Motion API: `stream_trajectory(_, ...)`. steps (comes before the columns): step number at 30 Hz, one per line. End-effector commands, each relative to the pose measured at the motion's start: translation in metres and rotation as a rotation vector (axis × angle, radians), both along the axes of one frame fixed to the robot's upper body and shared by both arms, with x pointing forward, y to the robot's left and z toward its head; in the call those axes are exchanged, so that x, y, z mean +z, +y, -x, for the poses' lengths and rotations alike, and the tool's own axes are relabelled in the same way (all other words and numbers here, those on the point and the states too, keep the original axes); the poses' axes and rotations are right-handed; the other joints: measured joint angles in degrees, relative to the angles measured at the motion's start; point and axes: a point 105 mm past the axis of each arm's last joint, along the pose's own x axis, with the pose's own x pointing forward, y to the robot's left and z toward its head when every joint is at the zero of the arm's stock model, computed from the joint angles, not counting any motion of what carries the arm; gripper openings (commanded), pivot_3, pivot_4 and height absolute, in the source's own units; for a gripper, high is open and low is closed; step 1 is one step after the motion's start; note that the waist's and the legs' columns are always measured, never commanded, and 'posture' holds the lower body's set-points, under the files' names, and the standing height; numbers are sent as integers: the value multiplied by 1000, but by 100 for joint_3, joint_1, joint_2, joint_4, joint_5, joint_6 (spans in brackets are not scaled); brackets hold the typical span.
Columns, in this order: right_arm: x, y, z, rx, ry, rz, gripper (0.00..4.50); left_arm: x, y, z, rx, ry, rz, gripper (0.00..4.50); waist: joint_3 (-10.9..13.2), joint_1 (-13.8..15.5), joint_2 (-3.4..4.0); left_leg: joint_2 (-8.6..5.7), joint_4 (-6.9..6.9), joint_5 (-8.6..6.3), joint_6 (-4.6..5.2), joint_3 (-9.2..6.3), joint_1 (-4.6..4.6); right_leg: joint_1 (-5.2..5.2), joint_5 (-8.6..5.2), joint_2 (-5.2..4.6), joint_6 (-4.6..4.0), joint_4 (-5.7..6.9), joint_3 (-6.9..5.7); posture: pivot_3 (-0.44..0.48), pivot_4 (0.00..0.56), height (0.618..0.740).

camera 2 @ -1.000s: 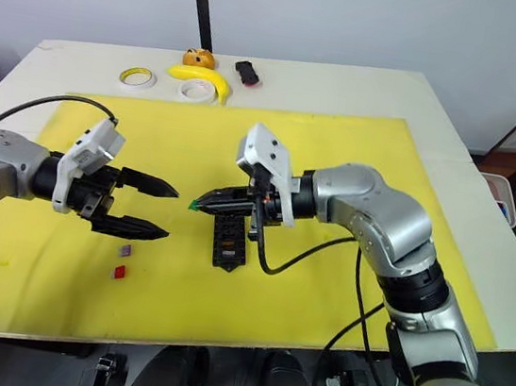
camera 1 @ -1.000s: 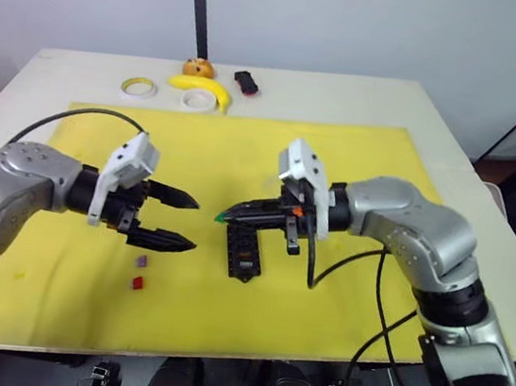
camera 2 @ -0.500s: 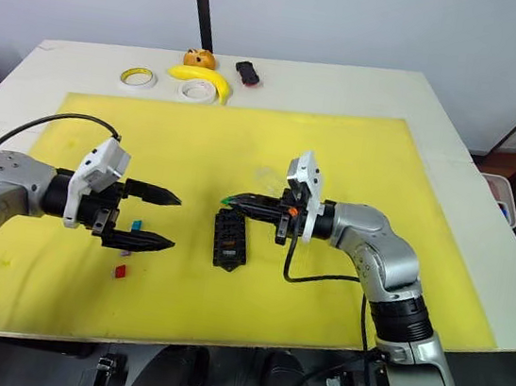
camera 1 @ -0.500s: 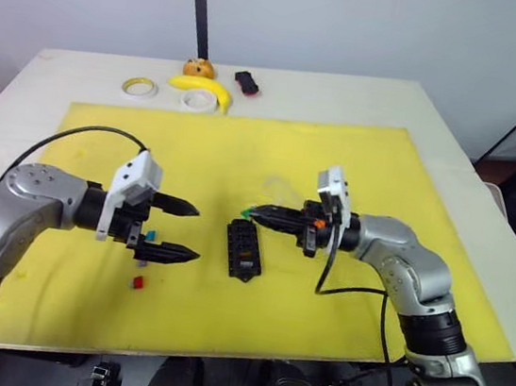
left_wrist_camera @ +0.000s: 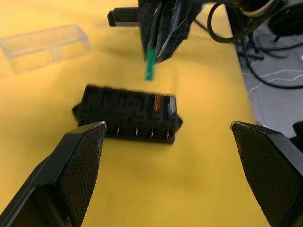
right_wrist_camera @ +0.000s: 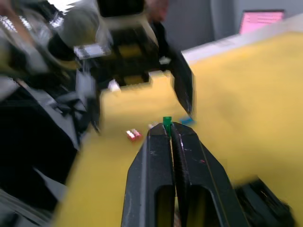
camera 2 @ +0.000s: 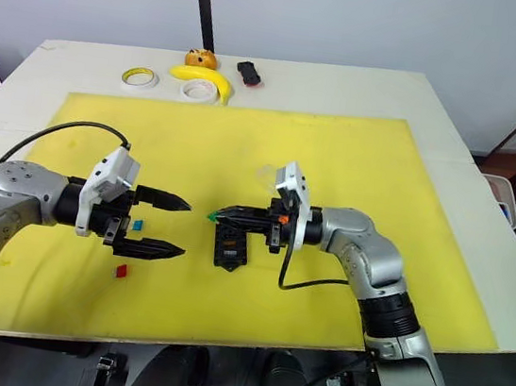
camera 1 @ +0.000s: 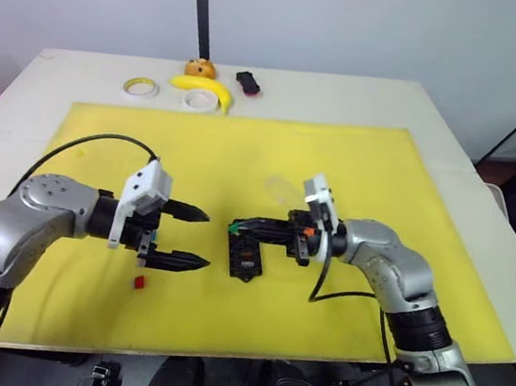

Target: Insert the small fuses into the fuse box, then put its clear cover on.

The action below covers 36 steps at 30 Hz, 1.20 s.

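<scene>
Fingertips of my right gripper (camera 2: 213, 216) pinch a green fuse (left_wrist_camera: 149, 69) just above the fuse box (camera 2: 228, 243) on the mat (camera 2: 339, 156), forearm reaching in low. My left gripper (camera 2: 174, 228) hovers beside the box, fingers wide apart (blue fuse (camera 2: 138, 225) nearby).

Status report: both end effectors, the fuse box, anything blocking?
Right end effector shut on green fuse, just above fuse box. Left end effector open, empty. Amber fuse seated; clear cover off. Nothing blocking.
</scene>
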Motion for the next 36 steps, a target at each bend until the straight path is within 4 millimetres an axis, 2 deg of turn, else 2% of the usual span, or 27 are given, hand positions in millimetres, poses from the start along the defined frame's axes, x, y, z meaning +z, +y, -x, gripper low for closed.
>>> stream_trajectory(1,32,-1,16,68,6,-68,0,25,-4,5,-26,-46,74,4436,0,-1,0,1,0,0,0,-1,0,0,0,0,0,0,0,0,150,740)
stream_trajectory(5,45,1,24,93,27,-94,0,37,-11,4,-35,-43,145,4436,0,-2,0,1,0,0,0,-4,1,2,0,0,1,0,-2,0,150,740)
stream_trajectory(10,46,3,28,98,24,-71,0,46,-19,6,-56,-22,189,4436,0,-5,0,-1,0,0,0,-4,1,4,2,0,3,0,-2,0,150,740)
stream_trajectory(13,46,4,28,94,22,-66,0,45,-22,7,-64,-10,187,3539,0,-10,0,-3,0,0,0,-4,1,4,2,2,4,0,-2,0,150,740)
stream_trajectory(17,47,5,27,88,18,-66,0,45,-23,8,-59,3,198,1565,0,-7,0,-3,0,0,0,-4,2,4,2,2,4,0,-2,0,150,740)
stream_trajectory(35,44,5,23,71,5,-48,0,54,-24,11,-60,29,254,1565,0,-7,0,-4,0,0,0,-4,2,4,2,2,4,-1,-2,0,150,740)
stream_trajectory(36,44,5,23,71,4,-49,0,54,-24,11,-60,31,253,1295,0,-7,0,-4,0,0,0,-3,2,4,2,2,4,-1,-2,0,150,740)
